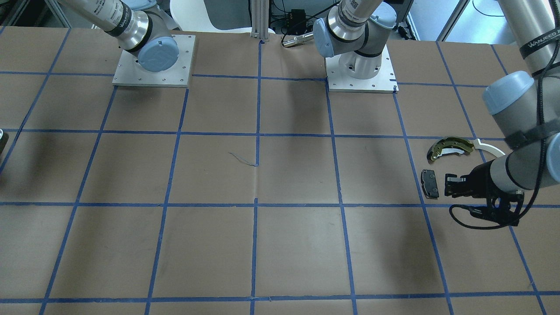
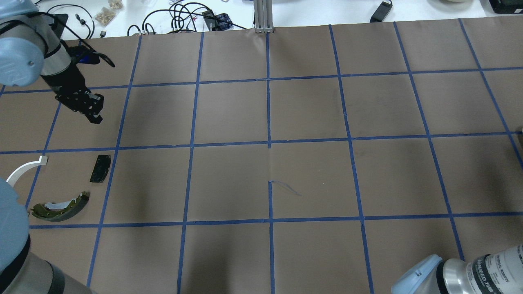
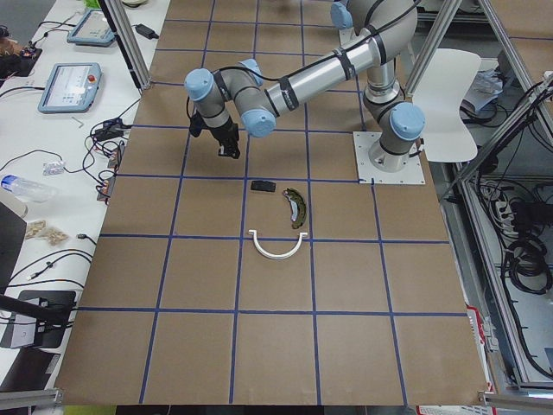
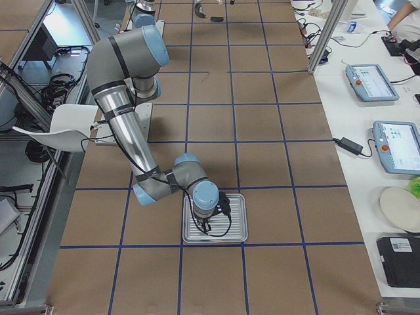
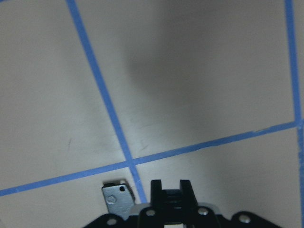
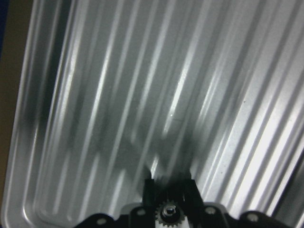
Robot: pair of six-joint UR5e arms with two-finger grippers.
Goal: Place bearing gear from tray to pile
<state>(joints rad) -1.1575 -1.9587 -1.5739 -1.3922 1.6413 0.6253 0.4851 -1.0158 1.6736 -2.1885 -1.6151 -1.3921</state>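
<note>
The bearing gear (image 6: 168,212), small, toothed and metal, sits between the fingers of my right gripper (image 6: 169,185), which is shut on it just over the ribbed metal tray (image 6: 95,95). The exterior right view shows this gripper (image 4: 205,225) over the tray (image 4: 237,234). The pile lies at the table's other end: an olive-gold brake shoe (image 2: 61,204), a white arc (image 2: 24,167) and a black pad (image 2: 100,168). My left gripper (image 2: 93,114) hangs beyond the pad, apart from it, and looks shut on a small dark thing in the left wrist view (image 5: 170,187). No tiny black round pieces show.
The table is brown paper with a blue tape grid. Both arm bases (image 1: 153,61) (image 1: 361,65) stand on plates at the robot's side. A bench with tablets (image 4: 371,82) and cables (image 2: 179,16) runs along the far edge.
</note>
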